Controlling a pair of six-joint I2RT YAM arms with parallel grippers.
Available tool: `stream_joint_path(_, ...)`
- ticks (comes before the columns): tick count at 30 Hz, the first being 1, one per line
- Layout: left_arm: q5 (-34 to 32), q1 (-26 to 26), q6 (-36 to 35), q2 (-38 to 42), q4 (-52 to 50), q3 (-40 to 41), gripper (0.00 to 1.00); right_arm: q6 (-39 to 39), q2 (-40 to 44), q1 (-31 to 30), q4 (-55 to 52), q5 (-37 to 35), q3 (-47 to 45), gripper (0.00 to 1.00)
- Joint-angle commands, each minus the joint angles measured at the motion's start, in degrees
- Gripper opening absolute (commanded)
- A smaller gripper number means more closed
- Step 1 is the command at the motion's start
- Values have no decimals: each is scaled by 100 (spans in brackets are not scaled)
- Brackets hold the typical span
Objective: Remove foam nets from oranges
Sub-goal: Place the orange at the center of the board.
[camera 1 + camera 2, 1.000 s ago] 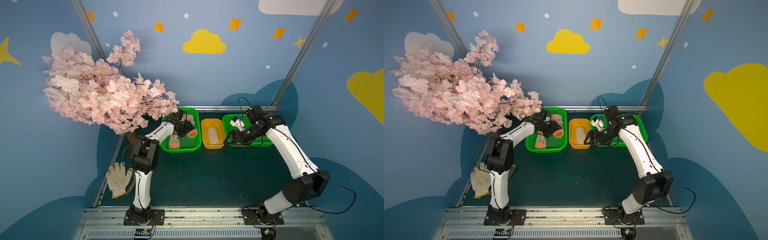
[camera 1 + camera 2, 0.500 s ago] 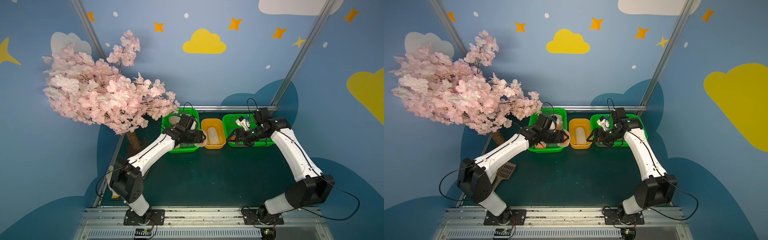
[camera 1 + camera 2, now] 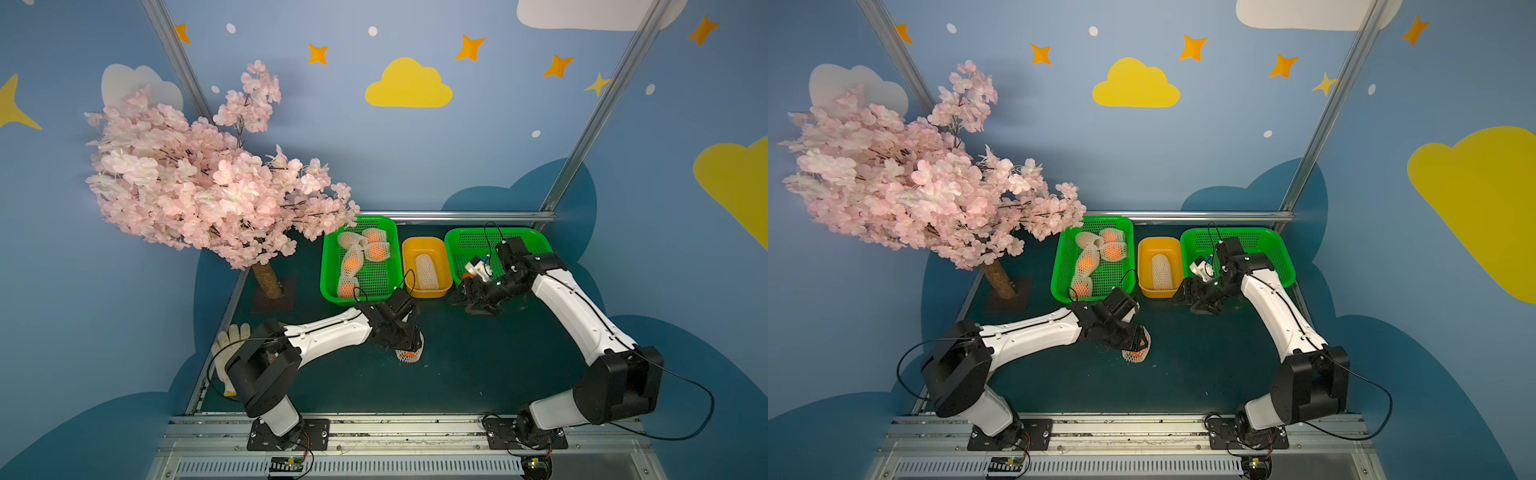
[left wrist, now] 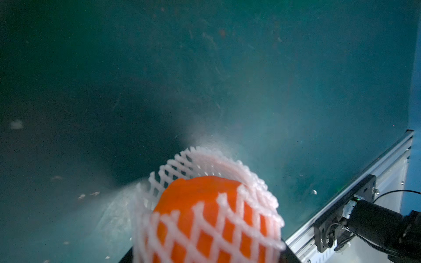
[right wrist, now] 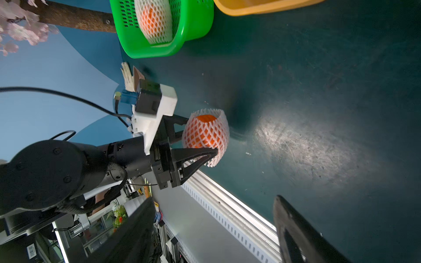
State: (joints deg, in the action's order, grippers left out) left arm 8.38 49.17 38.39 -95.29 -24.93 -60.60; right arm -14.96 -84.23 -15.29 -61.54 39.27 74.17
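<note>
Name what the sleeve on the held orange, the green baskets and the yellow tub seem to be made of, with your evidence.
Foam net: soft white foam, matte; puffy strands stretch into diamonds over the orange. Green baskets: likely moulded plastic, glossy, with perforated walls. Yellow tub: likely plastic too, smooth, solid, slight sheen.

Your L arm (image 3: pixel 328 332) stretches low from its near-left base toward mid surface (image 3: pixel 478 374), wrist bent down. The left gripper (image 5: pixel 202 136) is clamped on an orange (image 5: pixel 206 119) in its foam net (image 5: pixel 224 136), one finger on each side. Your R arm (image 3: pixel 577 316) rises from the near-right base, forearm reaching far and left. The right gripper (image 3: pixel 459 297) sits low w/ jaws spread wide.
</note>
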Motion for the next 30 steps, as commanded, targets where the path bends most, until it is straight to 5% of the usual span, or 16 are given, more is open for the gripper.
stream_joint_path(1, 152, 18, 219, -126, 312, 5, 66, -159, -1, -97, 309, 199, -289, 80)
stream_joint_path(7, 403, -67, 370, -176, 581, 222, 89, -430, -111, -154, 774, 457, -853, 80)
stream_joint_path(13, 1003, -587, 765, 751, 1263, 884, 99, -447, -162, -150, 938, 609, -1061, 80)
stream_joint_path(22, 1755, -1439, 1037, 2385, 2361, 1895, 100, -595, -517, -183, 1589, 1154, -1368, 80)
stream_joint_path(30, 2787, -2260, 1027, 2895, 2829, 2459, 97, -443, -1106, -522, 1923, 1305, -1222, 80)
